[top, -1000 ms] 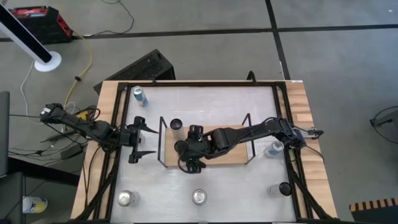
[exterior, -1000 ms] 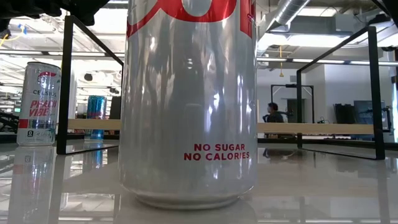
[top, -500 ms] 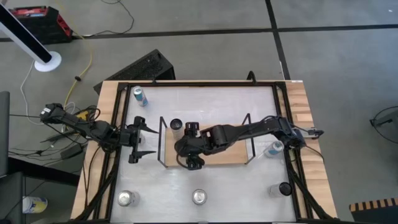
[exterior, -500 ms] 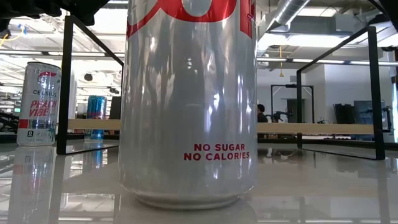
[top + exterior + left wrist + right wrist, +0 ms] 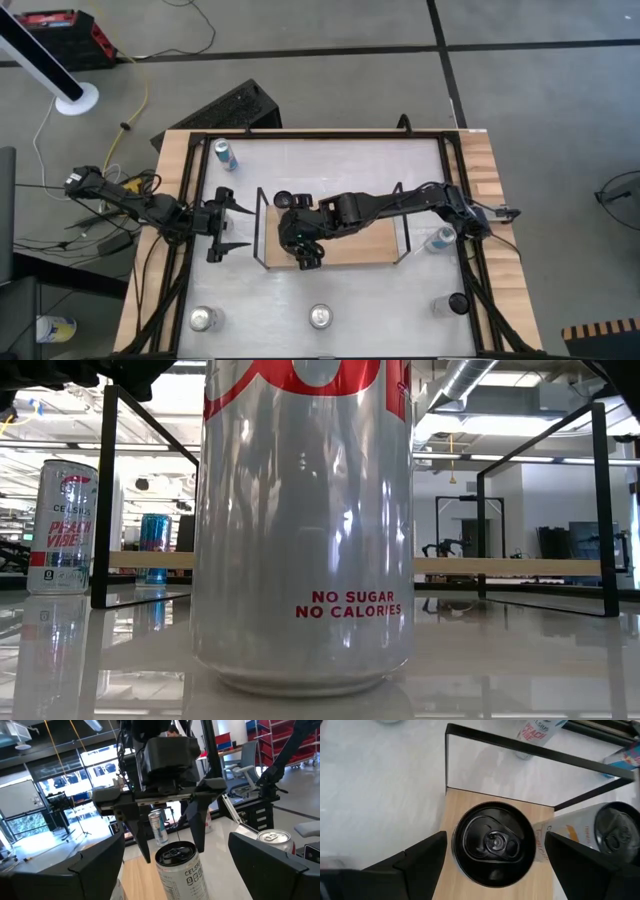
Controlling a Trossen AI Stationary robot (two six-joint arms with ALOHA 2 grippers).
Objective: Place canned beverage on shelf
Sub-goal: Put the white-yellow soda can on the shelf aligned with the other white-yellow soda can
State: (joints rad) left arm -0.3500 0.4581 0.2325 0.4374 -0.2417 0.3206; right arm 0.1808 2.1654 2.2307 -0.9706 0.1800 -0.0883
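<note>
Black-topped can (image 5: 493,844) stood on the shelf (image 5: 370,250), right tool (image 5: 303,246) spread above it, not gripping; left tool (image 5: 222,228) spread beside shelf; retreat left.

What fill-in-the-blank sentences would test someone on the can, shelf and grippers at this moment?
1. The can standing on the shelf has a ___ top.
2. The gripper above that can, one finger on either side of it, belongs to the ___ arm.
3. The left gripper hangs beside the shelf, holding nothing, with its jaws ___.

Missing words: black; right; open
</note>
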